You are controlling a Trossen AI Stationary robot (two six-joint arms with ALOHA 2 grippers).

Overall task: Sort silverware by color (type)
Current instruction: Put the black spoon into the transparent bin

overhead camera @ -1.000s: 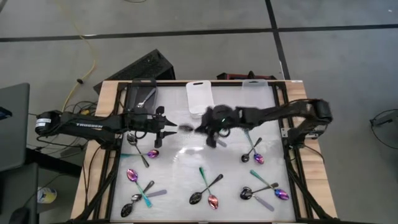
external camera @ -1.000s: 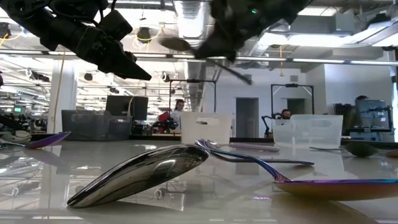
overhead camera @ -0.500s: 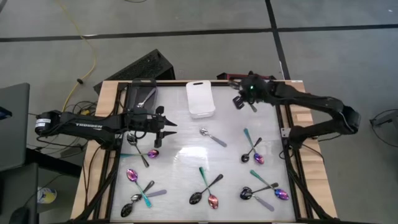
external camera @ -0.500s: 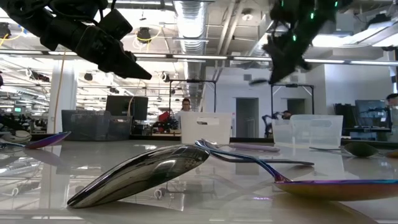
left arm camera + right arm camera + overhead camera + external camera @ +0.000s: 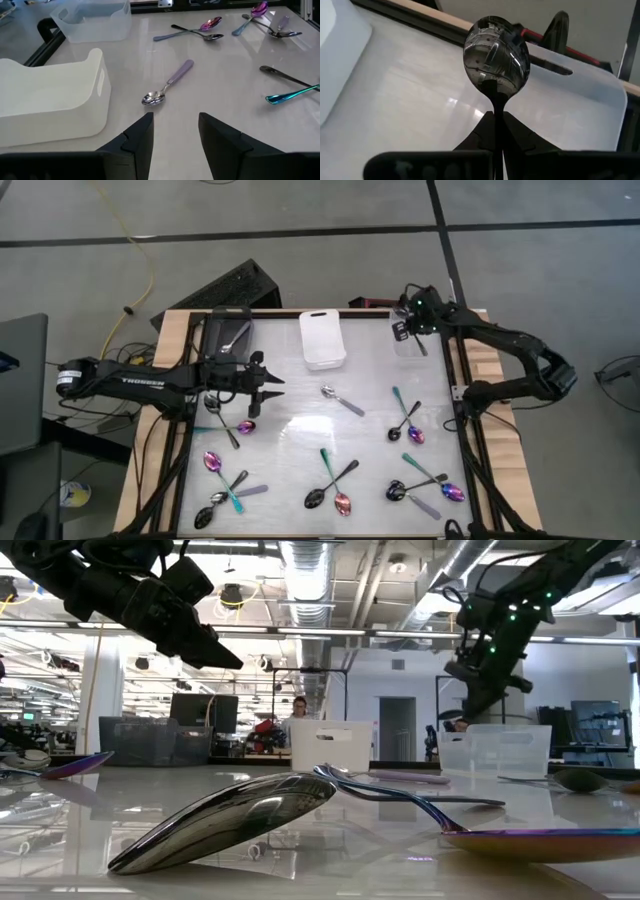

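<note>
My right gripper [image 5: 403, 332] hangs over the clear bin [image 5: 412, 330] at the table's far right and is shut on a glossy dark spoon [image 5: 496, 50]. My left gripper [image 5: 272, 385] hovers open above the table's left half, its fingers [image 5: 145, 135] pointing toward a silver spoon with a lilac handle [image 5: 167, 90] that lies flat on the table. Several more spoons, black, silver and purple-pink with teal handles, lie scattered across the near half [image 5: 335, 480]. A silver spoon [image 5: 235, 335] lies in the dark bin. My right gripper pinches the dark spoon's handle [image 5: 496, 102] between its two fingers, a short way behind the bowl. The bowl [image 5: 496, 47] sticks out beyond the fingertips. The spoon is lifted clear, in the air above the clear bin [image 5: 580, 95].
Three bins stand along the far edge: a dark one [image 5: 228, 335], a white one [image 5: 322, 340] and the clear one. A black frame rail runs along the table's sides [image 5: 465, 410]. People show in the room beyond the table [image 5: 297, 710].
My right gripper has carried the dark spoon from the table's middle toward the far right edge and now hangs over the clear bin, lower than half a second ago. The left arm has kept still.
</note>
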